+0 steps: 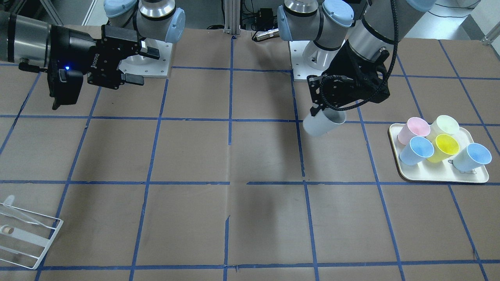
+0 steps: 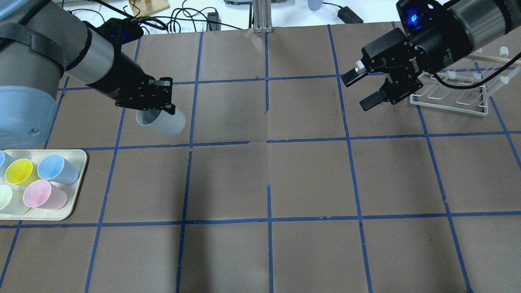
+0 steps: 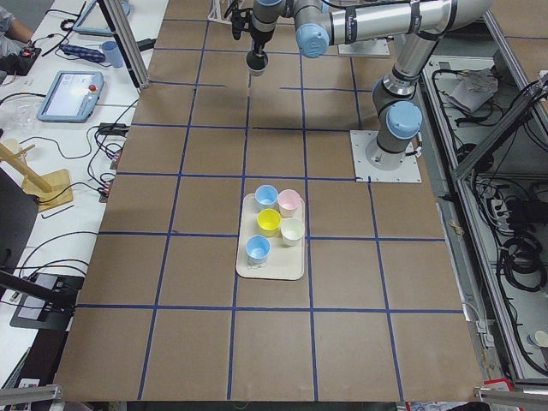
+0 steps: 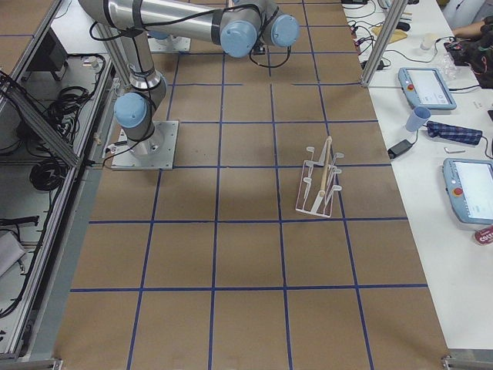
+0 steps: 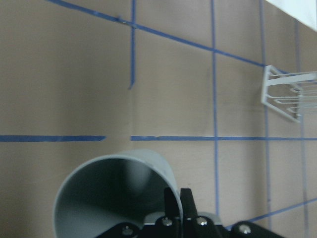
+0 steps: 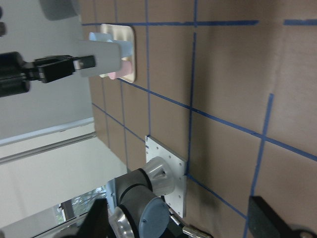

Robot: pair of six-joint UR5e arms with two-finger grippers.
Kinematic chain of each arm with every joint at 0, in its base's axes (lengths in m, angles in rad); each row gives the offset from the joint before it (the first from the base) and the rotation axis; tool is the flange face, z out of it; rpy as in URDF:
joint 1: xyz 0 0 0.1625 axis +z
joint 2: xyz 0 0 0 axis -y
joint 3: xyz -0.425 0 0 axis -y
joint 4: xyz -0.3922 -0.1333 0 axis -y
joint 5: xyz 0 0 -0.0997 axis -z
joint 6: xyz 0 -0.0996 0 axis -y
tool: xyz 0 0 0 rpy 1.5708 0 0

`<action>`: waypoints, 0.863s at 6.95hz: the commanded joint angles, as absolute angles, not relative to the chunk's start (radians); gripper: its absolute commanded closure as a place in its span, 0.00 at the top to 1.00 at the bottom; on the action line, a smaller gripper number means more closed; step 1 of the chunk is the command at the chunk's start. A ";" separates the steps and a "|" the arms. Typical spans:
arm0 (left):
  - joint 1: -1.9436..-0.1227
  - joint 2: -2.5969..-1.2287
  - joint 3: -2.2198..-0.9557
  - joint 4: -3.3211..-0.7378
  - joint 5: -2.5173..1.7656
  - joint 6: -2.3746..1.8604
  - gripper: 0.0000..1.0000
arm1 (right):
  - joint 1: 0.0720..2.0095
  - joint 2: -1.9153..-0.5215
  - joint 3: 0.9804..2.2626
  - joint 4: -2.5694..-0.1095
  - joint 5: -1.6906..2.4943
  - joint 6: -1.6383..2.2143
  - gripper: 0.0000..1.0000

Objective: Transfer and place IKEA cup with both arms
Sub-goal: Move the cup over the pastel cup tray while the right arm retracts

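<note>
My left gripper [image 2: 158,101] is shut on the rim of the pale-grey IKEA cup [image 2: 163,122]. It holds the cup tilted above the table, left of centre. In the front-facing view the cup [image 1: 322,124] hangs under that gripper [image 1: 322,106]. In the left wrist view the cup's open mouth [image 5: 106,196] faces the camera, with the fingers [image 5: 178,199] pinching its wall. My right gripper [image 2: 360,90] is open and empty, held above the table's far right, pointing toward the left arm; it also shows in the front-facing view [image 1: 143,66].
A cream tray [image 2: 78,162] at the near left holds several coloured cups, among them a yellow cup [image 2: 20,171] and a pink cup [image 2: 40,195]. A white wire rack [image 2: 452,94] stands at the far right, behind my right gripper. Blue tape lines grid the brown table.
</note>
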State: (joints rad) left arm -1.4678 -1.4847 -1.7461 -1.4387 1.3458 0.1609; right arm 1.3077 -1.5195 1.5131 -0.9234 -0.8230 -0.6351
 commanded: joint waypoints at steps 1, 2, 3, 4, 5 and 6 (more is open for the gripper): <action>-1.287 -1.448 -1.692 -1.621 1.538 0.590 0.00 | 1.310 -1.604 1.535 -1.063 -1.030 -0.362 1.00; -1.190 -1.433 -1.690 -1.656 1.546 0.749 0.00 | 1.327 -1.614 1.537 -1.137 -1.134 -0.224 1.00; -1.096 -1.425 -1.693 -1.683 1.590 0.948 0.00 | 1.379 -1.615 1.537 -1.197 -1.251 -0.136 1.00; -0.990 -1.428 -1.695 -1.686 1.597 1.101 0.00 | 1.449 -1.612 1.539 -1.272 -1.373 0.024 1.00; -0.882 -1.440 -1.698 -1.686 1.600 1.275 0.00 | 1.522 -1.612 1.539 -1.322 -1.417 0.135 1.00; -0.777 -1.453 -1.706 -1.677 1.629 1.395 0.00 | 1.575 -1.614 1.539 -1.348 -1.509 0.219 1.00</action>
